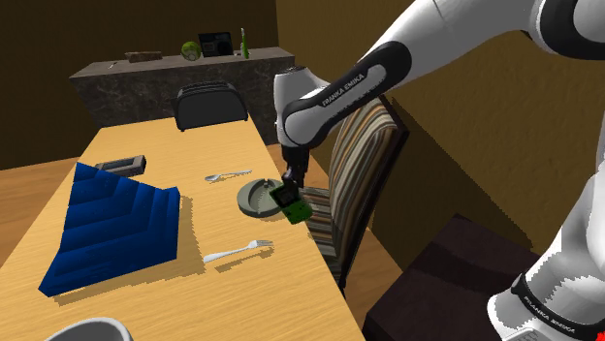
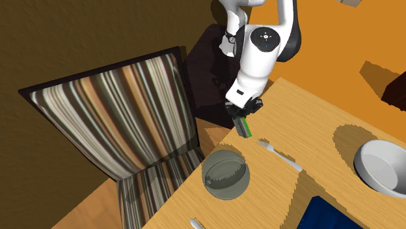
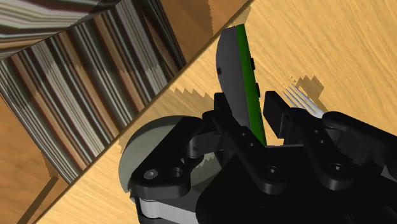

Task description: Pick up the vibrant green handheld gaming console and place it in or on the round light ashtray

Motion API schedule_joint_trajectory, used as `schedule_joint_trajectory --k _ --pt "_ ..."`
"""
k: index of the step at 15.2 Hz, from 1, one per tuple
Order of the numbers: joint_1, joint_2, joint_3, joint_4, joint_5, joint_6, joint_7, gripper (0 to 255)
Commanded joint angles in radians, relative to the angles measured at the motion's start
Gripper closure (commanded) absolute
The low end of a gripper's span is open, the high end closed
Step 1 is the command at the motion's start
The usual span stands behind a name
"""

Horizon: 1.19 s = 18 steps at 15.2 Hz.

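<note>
On the light wooden table, one white bowl sits nearest, then one of two silver utensils. Past it, the black gripper has its jaws clamped on the single bright green handheld console, held over the table's edge just beside the one round grey ashtray. The second utensil lies beyond.

Two pieces of cutlery, two chairs, one ashtray, one green console, one white bowl.
</note>
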Motion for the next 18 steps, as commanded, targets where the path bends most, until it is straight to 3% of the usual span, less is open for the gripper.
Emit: schedule_joint_trajectory --k 1,7,13,18 --pt "0.0 -0.015 0.002 0.009 0.003 -0.024 -0.001 255" --pt "-0.003 -0.057 0.005 0.036 0.012 -0.092 -0.007 255" --pt "-0.011 0.143 -0.013 0.393 -0.005 -0.25 -0.041 255" --pt "-0.007 0.372 -0.026 0.81 -0.016 -0.438 -0.071 255"
